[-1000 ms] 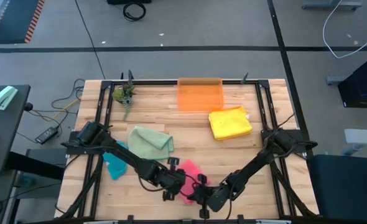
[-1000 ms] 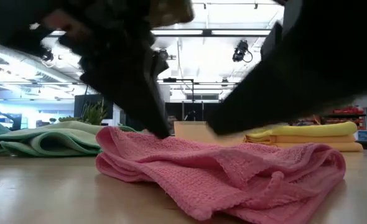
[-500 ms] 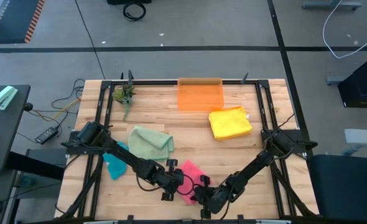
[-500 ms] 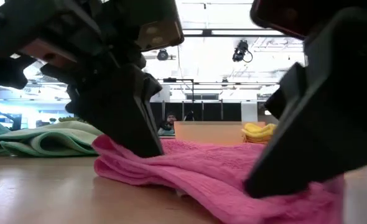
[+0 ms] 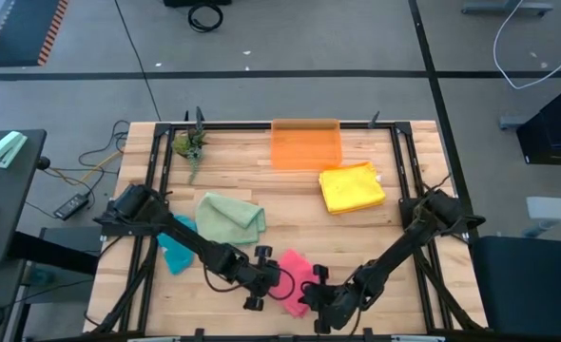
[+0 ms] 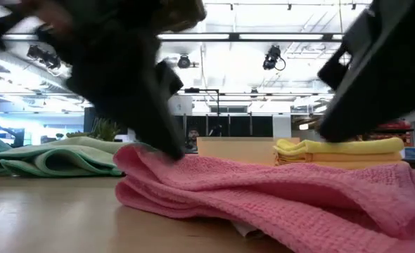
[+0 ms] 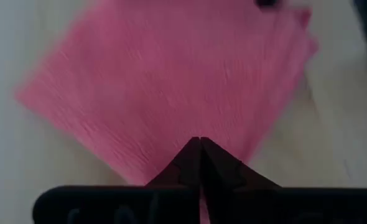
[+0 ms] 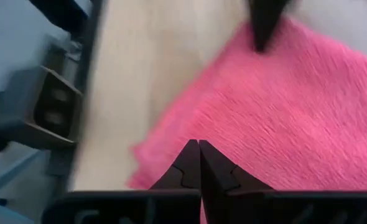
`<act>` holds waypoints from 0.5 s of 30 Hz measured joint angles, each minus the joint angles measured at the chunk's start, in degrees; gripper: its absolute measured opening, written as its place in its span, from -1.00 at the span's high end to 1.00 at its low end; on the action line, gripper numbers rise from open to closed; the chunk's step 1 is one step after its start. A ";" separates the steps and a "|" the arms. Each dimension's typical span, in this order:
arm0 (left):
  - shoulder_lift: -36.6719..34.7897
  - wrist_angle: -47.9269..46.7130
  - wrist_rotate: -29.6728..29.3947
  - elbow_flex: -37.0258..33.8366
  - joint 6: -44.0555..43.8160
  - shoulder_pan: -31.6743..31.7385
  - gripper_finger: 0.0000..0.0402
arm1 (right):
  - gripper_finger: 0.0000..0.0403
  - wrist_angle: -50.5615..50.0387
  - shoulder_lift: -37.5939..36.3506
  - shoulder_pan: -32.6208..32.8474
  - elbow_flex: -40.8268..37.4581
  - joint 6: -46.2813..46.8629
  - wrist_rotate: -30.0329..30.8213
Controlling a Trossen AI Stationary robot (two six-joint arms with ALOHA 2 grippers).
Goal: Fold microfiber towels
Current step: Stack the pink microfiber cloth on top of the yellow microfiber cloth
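Observation:
A pink microfiber towel [image 5: 296,275] lies crumpled near the table's front edge, and both grippers are shut and empty over it. My left gripper [image 5: 280,281] is at its left side, with the tip showing in the low view [image 6: 171,149]. My right gripper [image 5: 311,296] is at its near right side. The towel's underside rests on the wood [image 6: 193,204]. A sage green towel [image 5: 230,217] and a teal towel [image 5: 174,249] lie at the left. A folded yellow towel [image 5: 351,187] lies at the back right. My left gripper has its two shut, empty fingers at the top of the pink towel's left part, coming slanting down from the table's left. That end sits slightly raised, with the cloth below it on the table. My right gripper has its shut, empty fingers above the towel's near right part, slanting down from the right. The cloth spreads away ahead of the fingers; whether one layer or several, I cannot tell.
A translucent orange bin [image 5: 306,144] stands at the far edge's middle. A small plant [image 5: 187,145] lies at the far left corner. Black frame rails run along the table's sides [image 5: 406,171]. Bare wood lies between the pink towel and the bin.
My right gripper has moved to the right and turned a little, still shut above the pink towel. The towel's right part has spread toward the right; its left part stays on the table under my left gripper.

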 joint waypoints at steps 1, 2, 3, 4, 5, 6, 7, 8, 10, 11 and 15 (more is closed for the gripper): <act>0.35 0.23 0.02 0.00 -0.45 -0.33 0.96 | 1.00 0.01 0.46 -0.28 -0.01 0.34 -0.44; 0.56 0.71 0.03 0.00 -1.01 -0.58 0.97 | 1.00 -0.16 0.60 -0.41 -0.06 0.41 -0.73; 0.76 1.24 -0.02 0.00 -1.06 -0.81 0.97 | 1.00 -0.27 0.60 -0.44 -0.07 0.47 -0.78; 1.03 1.54 -0.03 0.02 -1.20 -1.05 0.97 | 1.00 0.16 0.50 -0.42 -0.05 0.51 -1.02; 1.19 1.64 -0.03 0.02 -1.31 -1.28 0.96 | 1.00 0.25 0.42 -0.33 -0.01 0.51 -1.19; 1.21 1.73 -0.03 0.00 -1.30 -1.46 0.94 | 1.00 -0.11 0.19 -0.18 -0.01 0.30 -1.32; 1.23 2.29 -0.05 0.00 -1.07 -1.49 0.92 | 1.00 -0.53 0.00 -0.03 -0.01 -0.06 -1.39; 1.08 3.55 -0.03 0.02 -0.73 -1.47 0.90 | 1.00 -0.73 -0.41 -0.03 -0.03 -0.33 -1.86; -0.63 3.28 0.06 0.23 1.39 -1.04 0.89 | 1.00 -2.49 -2.01 -0.03 -0.03 -0.55 -2.42; -1.65 3.72 0.08 0.94 2.65 -0.66 0.90 | 1.00 -3.65 -3.00 -0.03 -0.02 -0.36 -2.65; -6.56 4.06 -1.11 1.31 8.28 1.89 0.93 | 0.96 -13.65 -8.20 -0.57 -0.01 5.85 -2.78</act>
